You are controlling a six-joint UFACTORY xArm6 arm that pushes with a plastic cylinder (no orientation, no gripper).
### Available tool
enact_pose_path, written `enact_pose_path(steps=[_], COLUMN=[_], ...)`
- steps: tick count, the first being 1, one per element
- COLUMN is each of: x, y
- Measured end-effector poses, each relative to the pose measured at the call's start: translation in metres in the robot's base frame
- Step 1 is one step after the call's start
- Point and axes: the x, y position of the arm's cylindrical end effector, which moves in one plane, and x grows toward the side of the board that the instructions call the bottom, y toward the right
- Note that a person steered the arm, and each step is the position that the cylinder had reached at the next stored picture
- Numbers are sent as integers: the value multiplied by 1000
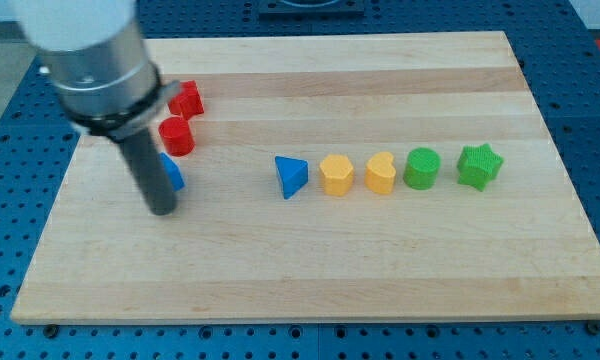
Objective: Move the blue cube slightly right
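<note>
A pale wooden board (310, 250) lies on a blue perforated table (10, 110), its planks running across the view. The arm ends in a plain dark rod with no jaws at all, so there is nothing to stand apart or together. My tip (162, 208) rests on the board at the view's left, pressed against the blue cube (172, 173), which peeks out from behind the rod at about one o'clock from the tip and is mostly hidden. At twelve o'clock from the cube sits a red cylinder (178, 136), and just beyond that, a second red block (187, 99) of unclear shape. Well apart at three o'clock runs a row: a blue triangular block (291, 177), a yellow hexagonal block (336, 175), a yellow heart-like block (380, 173), a green cylinder (422, 168) and a green star (479, 166).
</note>
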Motion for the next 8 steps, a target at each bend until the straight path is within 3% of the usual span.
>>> enact_pose_path(steps=[1,2,4,8], x=[-17,-37,-36,-53], y=[-52,-45,26,46])
